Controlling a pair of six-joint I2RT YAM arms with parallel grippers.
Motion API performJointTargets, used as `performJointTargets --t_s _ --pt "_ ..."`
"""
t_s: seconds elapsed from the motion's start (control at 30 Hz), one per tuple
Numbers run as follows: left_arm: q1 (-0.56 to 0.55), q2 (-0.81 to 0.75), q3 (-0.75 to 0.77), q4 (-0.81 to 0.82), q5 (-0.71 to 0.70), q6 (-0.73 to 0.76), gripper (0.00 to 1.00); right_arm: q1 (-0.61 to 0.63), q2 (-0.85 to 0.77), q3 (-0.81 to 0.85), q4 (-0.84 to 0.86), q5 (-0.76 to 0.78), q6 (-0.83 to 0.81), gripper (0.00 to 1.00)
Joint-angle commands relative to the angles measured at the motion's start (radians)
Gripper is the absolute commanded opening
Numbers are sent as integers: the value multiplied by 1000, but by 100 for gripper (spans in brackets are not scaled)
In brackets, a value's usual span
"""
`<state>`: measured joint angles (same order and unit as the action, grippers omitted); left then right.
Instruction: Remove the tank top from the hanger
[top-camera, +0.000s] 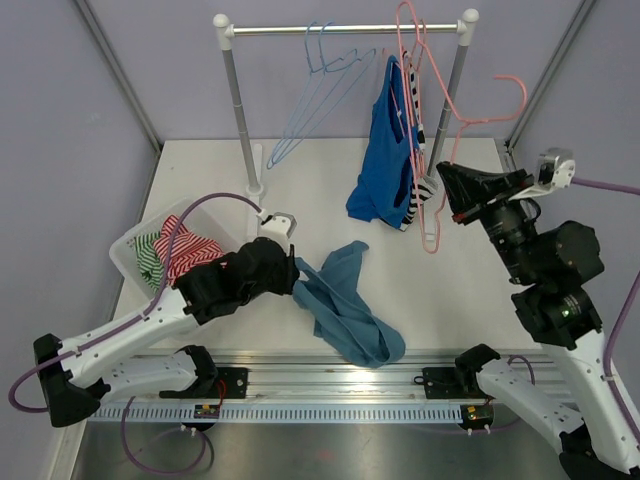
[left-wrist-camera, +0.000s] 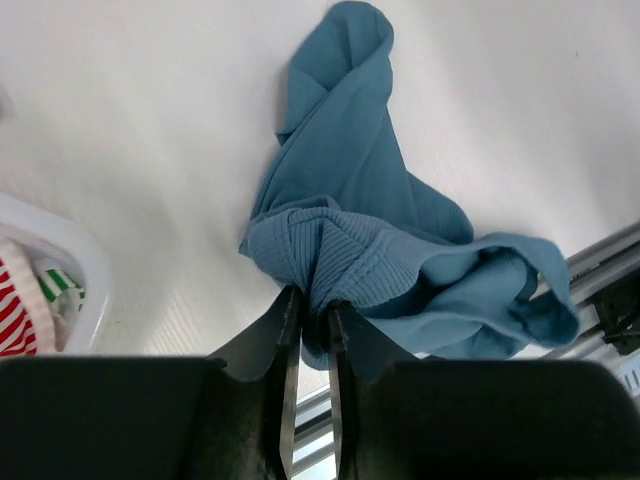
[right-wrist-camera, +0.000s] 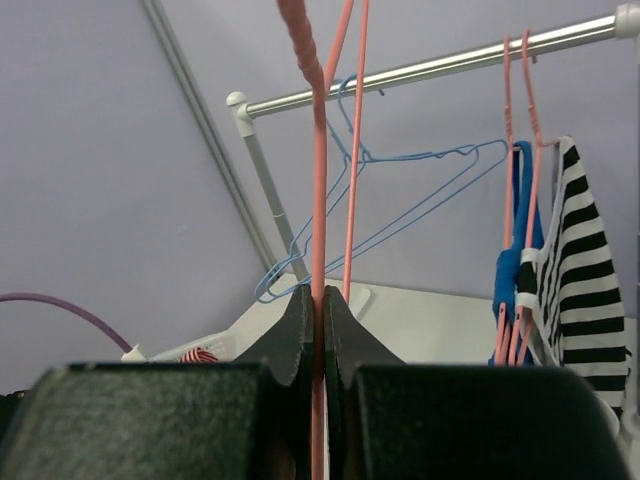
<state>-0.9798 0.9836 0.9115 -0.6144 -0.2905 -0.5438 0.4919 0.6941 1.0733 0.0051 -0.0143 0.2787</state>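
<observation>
One ribbed top (left-wrist-camera: 350, 230), one thin hanger (right-wrist-camera: 319, 240)

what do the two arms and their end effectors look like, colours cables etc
The left arm and right arm have white link shells, bulky black joints and black bases. A purple cable trails along each. The left end effector and right end effector are matte black, each with two flat tapered fingers. A white camera box sits on each wrist.

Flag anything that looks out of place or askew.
A pink hanger is off the rail, held tilted by the right gripper. The teal tank top lies crumpled on the table, one edge pinched by the left gripper.
</observation>
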Motion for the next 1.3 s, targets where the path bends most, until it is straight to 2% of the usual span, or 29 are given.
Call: performJointTargets --t_s 0.0,0.07,0.1,0.2,0.23,0.3,0.33,0.37,0.6,0.73,0.87,0.97,1.07,1.27 --pt "-2 -10 81 -39 -108 28 18 5 105 189 -325 109 -35 0" --pt "-2 -17 78 -25 -85 33 23 5 123 194 -338 83 -26 0" --pt "-2 -20 76 -22 -76 34 37 5 139 191 -333 51 -19 0" --pt "-2 -31 87 -34 -53 41 61 5 211 259 -396 42 8 0" --pt "-2 -34 95 -42 -39 44 79 5 234 279 -457 46 14 0" --pt "-2 -51 125 -74 -21 51 84 7 287 321 -513 47 19 0" --pt "-2 -57 136 -84 -18 62 95 5 306 332 -524 57 23 0" --pt "-3 -66 147 -105 -19 65 99 5 323 342 -533 75 24 0" --pt "-3 -138 253 -274 -67 142 99 8 590 604 -613 250 -48 0" --pt "-3 -154 224 -329 -151 202 99 8 735 795 -642 283 -93 0" --pt "0 -221 106 -219 -202 214 99 8 925 1037 -671 303 -139 0" --pt "53 -252 89 -199 -156 209 99 7 1066 1170 -721 306 -159 0" --pt "89 -309 44 -177 -150 225 99 7 1186 1377 -777 306 -170 0" --pt "122 -336 23 -156 -128 242 99 33 1306 1484 -772 275 -136 0"
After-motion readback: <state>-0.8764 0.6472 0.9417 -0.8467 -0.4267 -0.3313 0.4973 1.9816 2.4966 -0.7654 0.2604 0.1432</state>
